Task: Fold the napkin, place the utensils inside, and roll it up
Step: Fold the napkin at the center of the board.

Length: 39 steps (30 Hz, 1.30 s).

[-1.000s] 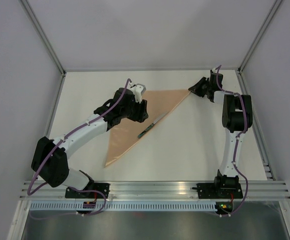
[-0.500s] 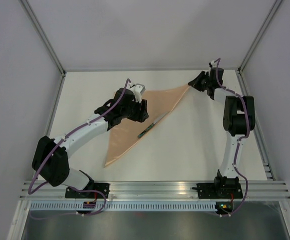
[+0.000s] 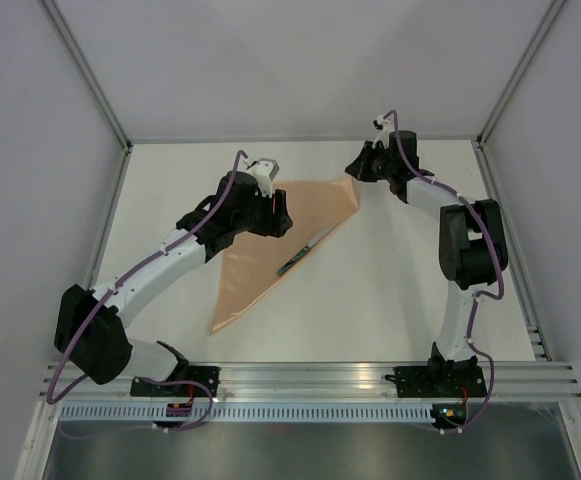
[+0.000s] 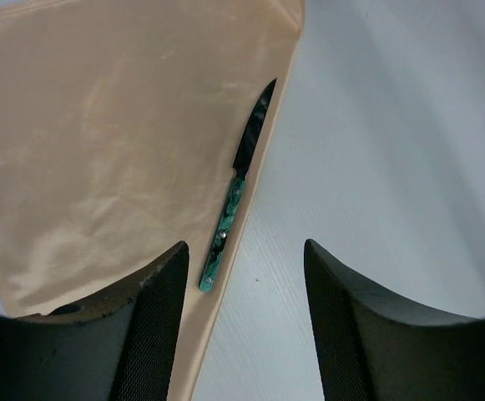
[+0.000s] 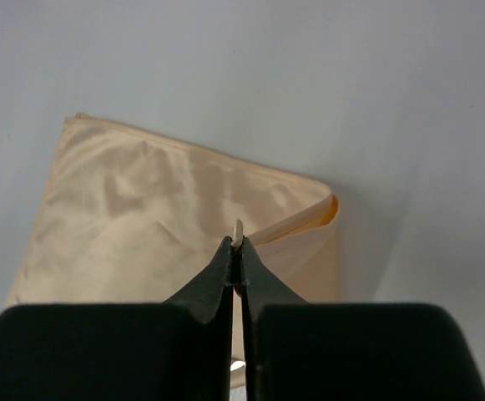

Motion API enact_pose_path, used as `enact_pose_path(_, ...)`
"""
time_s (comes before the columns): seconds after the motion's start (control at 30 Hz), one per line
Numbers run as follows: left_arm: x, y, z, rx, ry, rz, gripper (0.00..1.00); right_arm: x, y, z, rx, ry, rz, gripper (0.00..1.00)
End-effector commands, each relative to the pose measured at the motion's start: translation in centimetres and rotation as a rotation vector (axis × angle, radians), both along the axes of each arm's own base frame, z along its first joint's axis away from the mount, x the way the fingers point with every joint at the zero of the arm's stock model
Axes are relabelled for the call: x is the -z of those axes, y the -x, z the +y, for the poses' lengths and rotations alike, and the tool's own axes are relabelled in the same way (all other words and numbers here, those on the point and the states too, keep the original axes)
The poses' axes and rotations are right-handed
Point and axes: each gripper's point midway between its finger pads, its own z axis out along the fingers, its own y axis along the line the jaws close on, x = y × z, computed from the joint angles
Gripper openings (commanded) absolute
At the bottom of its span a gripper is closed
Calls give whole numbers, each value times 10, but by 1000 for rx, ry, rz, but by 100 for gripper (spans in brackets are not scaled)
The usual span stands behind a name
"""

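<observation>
White table [image 3: 390,290]; right gripper [image 5: 235,249] pinches napkin [image 5: 142,225] corner; left gripper [image 4: 244,246] hovers spread.

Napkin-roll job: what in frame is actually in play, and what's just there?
In play:
- napkin, folded to a triangle
- green-handled knife, lying along the napkin's edge
- right pincer, shut on a napkin corner
- left pincer, open above the knife

Just there:
- table
- metal rail at the near edge
</observation>
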Motion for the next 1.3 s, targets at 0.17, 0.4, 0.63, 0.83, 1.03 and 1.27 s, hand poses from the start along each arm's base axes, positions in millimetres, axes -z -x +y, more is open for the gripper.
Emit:
enact_pose_path(0.17, -62, 0, 7, -54, 96, -78, 63, -20, 56, 63, -245, 159, -93, 4)
enact_pose_path(0.4, -74, 7, 10, -50, 114, -92, 64, -6, 94, 106, -380, 231, -74, 2)
enact_pose_path(0.63, -81, 9, 10, -31, 113, -104, 65, 13, 117, 125, -441, 289, -47, 0)
enact_pose_path(0.83, -85, 10, 11, -23, 111, -111, 65, 19, 129, 135, -482, 324, -59, 0)
enact_pose_path(1.03, -84, 9, 11, -25, 111, -110, 65, 23, 136, 141, -502, 353, -60, 1)
enact_pose_path(1.27, -88, 9, 10, -22, 117, -117, 65, 31, 141, 146, -520, 371, -50, 1)
